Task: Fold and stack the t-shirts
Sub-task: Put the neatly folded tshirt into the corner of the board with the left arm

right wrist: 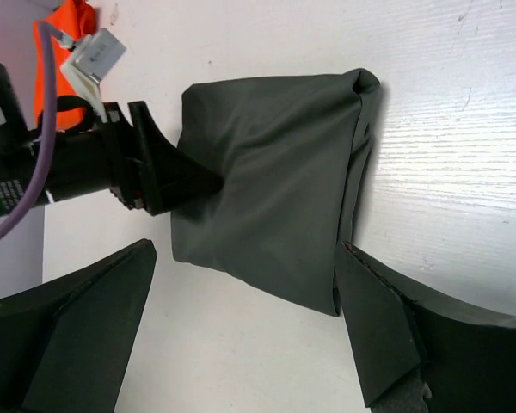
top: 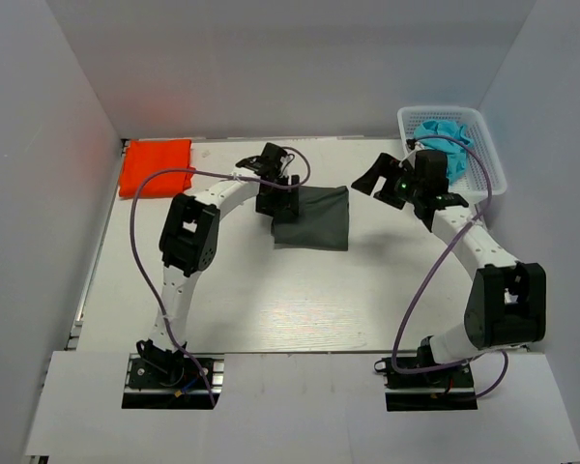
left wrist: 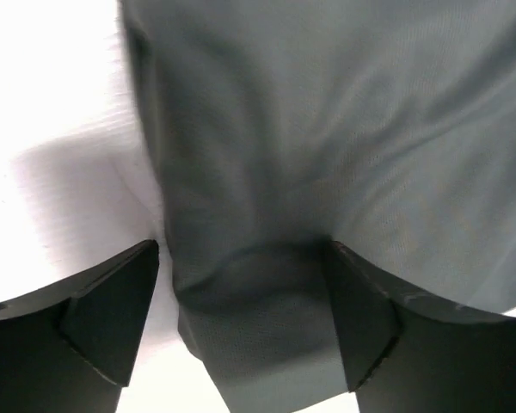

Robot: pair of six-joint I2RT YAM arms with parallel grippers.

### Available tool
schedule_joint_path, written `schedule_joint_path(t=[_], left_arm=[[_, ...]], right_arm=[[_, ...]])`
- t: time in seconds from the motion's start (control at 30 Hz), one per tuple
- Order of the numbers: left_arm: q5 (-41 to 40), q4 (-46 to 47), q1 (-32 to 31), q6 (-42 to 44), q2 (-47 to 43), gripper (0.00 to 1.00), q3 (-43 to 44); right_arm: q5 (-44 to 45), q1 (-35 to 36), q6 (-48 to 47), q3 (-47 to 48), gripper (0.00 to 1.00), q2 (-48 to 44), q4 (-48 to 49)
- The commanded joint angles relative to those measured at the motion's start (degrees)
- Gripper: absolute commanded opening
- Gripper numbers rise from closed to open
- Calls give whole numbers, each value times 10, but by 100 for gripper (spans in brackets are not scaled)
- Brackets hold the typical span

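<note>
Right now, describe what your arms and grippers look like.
White links with black joint housings form the left arm and right arm; a purple cable loops along each. The left gripper and right gripper have matte black, wedge-shaped fingers.

Two shirts are counted on the worktop (top: 271, 309): one grey shirt (top: 317, 217) and one orange shirt (top: 155, 166). One basket (top: 490, 164) is seen, with one blue cloth (top: 445, 133) in it. Two arms are counted: left arm (top: 188, 237), right arm (top: 503, 300).

White links (top: 177, 295), black joints (top: 190, 235), purple cables (top: 132, 230), black wedge fingers (right wrist: 86, 335)
</note>
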Motion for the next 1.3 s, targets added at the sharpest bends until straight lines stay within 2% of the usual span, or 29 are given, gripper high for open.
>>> schedule_joint_path(t=[0.0,0.03,0.07,0.13,0.17,0.23,0.27,0.3,0.43,0.53,0.7,0.97,1.1,1.17,1.27], left_arm=[[-7,-8,-26,4,14,84,-10],[-15,-8,-33,4,22,81,-10],[-20,-8,-33,4,22,71,-16],[-37,-8,-45,-2,38,59,-16],[-44,-16,-45,-2,38,47,-16],[-61,-16,-50,-2,44,32,-10],[-70,-23,-56,-2,44,7,2],[-82,-34,-56,-2,49,0,9],[-186,-73,-50,42,32,0,52],[-205,-60,-30,76,-25,0,40],[-242,0,-5,191,-112,0,2],[-212,-17,71,353,-142,0,32],[-209,19,113,450,-165,0,10],[-209,61,127,477,-187,0,-6],[-177,76,158,510,-192,0,2]], right_arm=[[18,-4,-18,-13,90,-34,8],[23,-3,-18,-16,90,-39,5],[27,-3,-18,-22,90,-42,3],[40,-3,-23,-26,90,-47,-4],[43,-4,-24,-28,90,-47,-7],[53,-6,-25,-38,90,-55,-6],[60,-4,-27,-41,90,-57,-7],[67,-4,-25,-46,90,-61,-6],[97,-6,-34,-44,90,-70,-17],[112,-6,-41,-46,90,-75,-24],[132,-7,-47,-48,90,-81,-48],[152,-6,-38,-72,90,-102,-50],[156,-6,-41,-70,90,-102,-53],[162,-5,-41,-58,90,-98,-66],[162,-5,-43,-49,90,-90,-76]])
